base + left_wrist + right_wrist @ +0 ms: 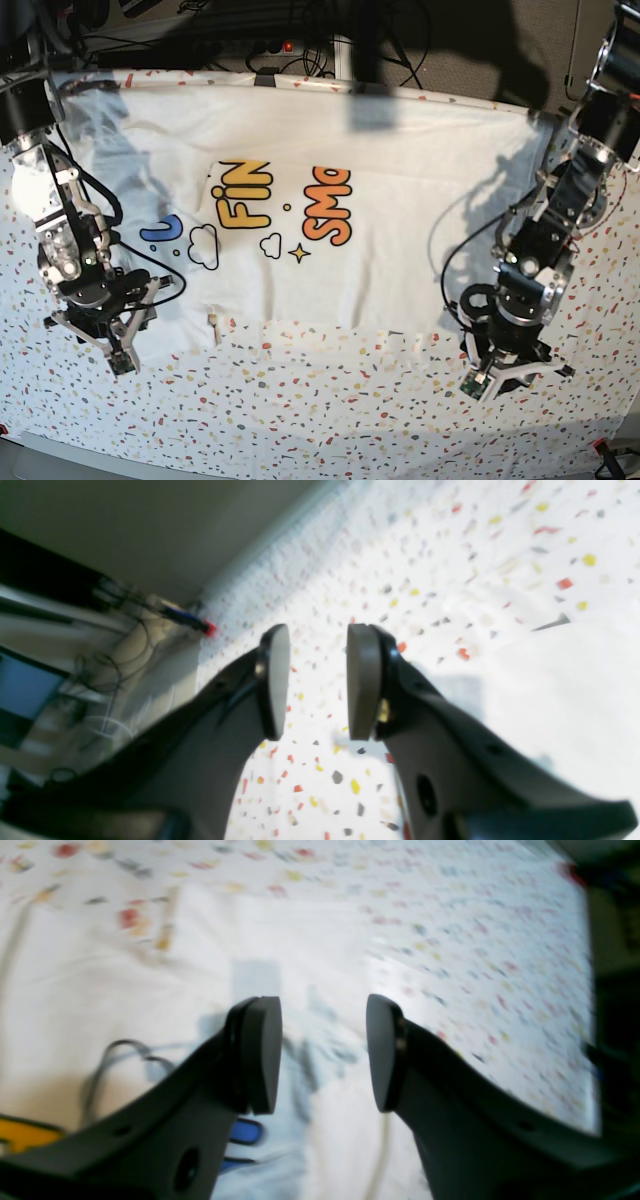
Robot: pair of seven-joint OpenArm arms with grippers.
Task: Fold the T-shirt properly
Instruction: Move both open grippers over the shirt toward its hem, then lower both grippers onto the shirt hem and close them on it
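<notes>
White cotton T-shirt [330, 200] spread print-up across far half of speckled table cover [330, 410], reaching almost from one side to the other. Yellow "FIN" and orange "SMO" readable sideways near middle, last letters lost in a fold; blue "U" beside an outlined cloud toward camera-left; a second small cloud and a yellow star between the words. Near hem uneven, rippling along a line about halfway down the table, with one small tag or label poking out below the clouds. Fabric mostly flat, faint creases and arm shadows at both ends. Left gripper [510, 372] raised at camera-right, just beyond the hem, over bare cover; wrist view confirms fingers [274, 680] parted with nothing between them, only flecked cloth below and a white shirt edge off to one side. Right gripper [105, 338] raised at camera-left, over the shirt's end near the blue letter; jaws likewise apart and empty, pale fabric, a looping cable [107, 1060] and a scrap of blue and yellow print under them, with pads [260, 1055] clear of the cloth. Cables [260, 45] and dark clutter beyond the far table edge.
</notes>
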